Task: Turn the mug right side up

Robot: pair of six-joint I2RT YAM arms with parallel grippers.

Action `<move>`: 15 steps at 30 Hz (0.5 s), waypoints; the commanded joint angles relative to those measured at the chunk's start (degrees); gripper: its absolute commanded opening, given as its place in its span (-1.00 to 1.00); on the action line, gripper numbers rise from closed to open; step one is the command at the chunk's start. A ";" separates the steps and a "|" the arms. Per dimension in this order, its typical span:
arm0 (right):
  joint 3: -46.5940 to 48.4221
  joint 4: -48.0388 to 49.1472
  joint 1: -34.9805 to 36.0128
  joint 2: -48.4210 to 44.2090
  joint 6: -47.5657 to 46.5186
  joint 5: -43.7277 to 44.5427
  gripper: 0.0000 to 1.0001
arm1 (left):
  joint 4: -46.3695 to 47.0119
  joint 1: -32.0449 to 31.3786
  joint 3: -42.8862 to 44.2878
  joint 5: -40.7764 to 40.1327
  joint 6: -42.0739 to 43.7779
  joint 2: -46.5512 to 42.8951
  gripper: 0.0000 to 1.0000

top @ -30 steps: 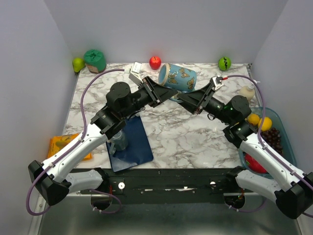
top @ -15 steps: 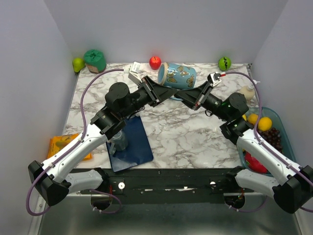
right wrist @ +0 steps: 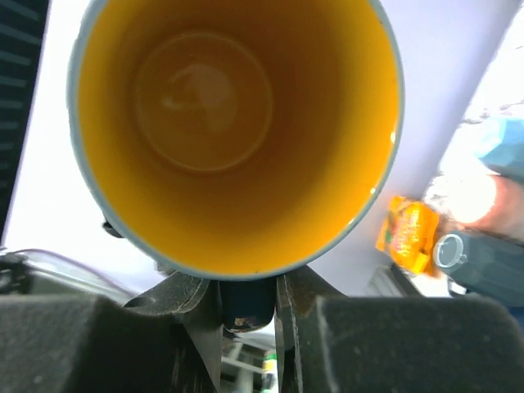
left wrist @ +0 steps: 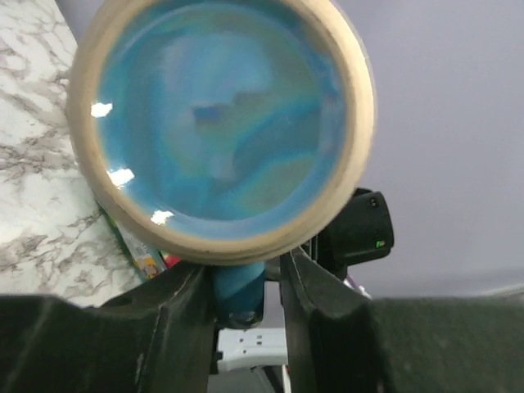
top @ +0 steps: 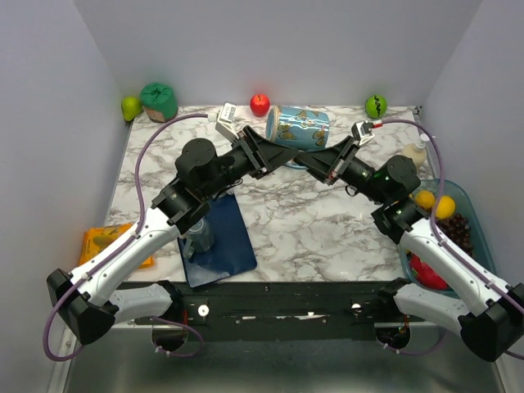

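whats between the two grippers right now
The blue mug, lying sideways, sits between the left gripper and the right gripper, as the top external view shows.

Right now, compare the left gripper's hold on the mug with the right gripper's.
The left gripper faces the mug's blue closed base; the right gripper faces its yellow open mouth. The left reaches in from the mug's left, the right from its right. The left is opening around the mug's handle; the right is shut on it, holding it sideways.

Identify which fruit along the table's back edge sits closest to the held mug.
The red apple, right beside the mug in the top view. The left green fruit and right green fruit sit out near the back corners.
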 commanded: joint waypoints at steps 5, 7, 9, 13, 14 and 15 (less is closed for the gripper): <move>7.41 -19.11 0.22 -5.84 -14.09 12.54 -0.99 | -4.50 -0.35 1.44 -3.71 9.80 -4.12 0.91; 10.04 -23.52 0.13 -6.29 -18.83 17.20 -0.99 | -10.47 -0.35 1.96 -6.61 12.87 -4.65 0.98; 11.89 -30.90 0.13 -6.20 -22.87 22.10 -0.99 | -16.25 -0.26 2.58 -8.20 14.90 -4.74 0.98; 16.11 -40.05 0.04 -5.06 -30.61 31.78 -0.99 | -26.99 -0.08 5.04 -14.94 18.77 -3.78 0.98; 17.94 -43.37 -0.05 -4.62 -32.54 33.89 -0.99 | -28.93 -0.08 5.74 -16.02 19.21 -3.60 0.98; 18.57 -44.71 -0.13 -3.49 -35.34 38.18 -0.99 | -32.08 -0.08 6.09 -16.81 19.74 -3.43 0.98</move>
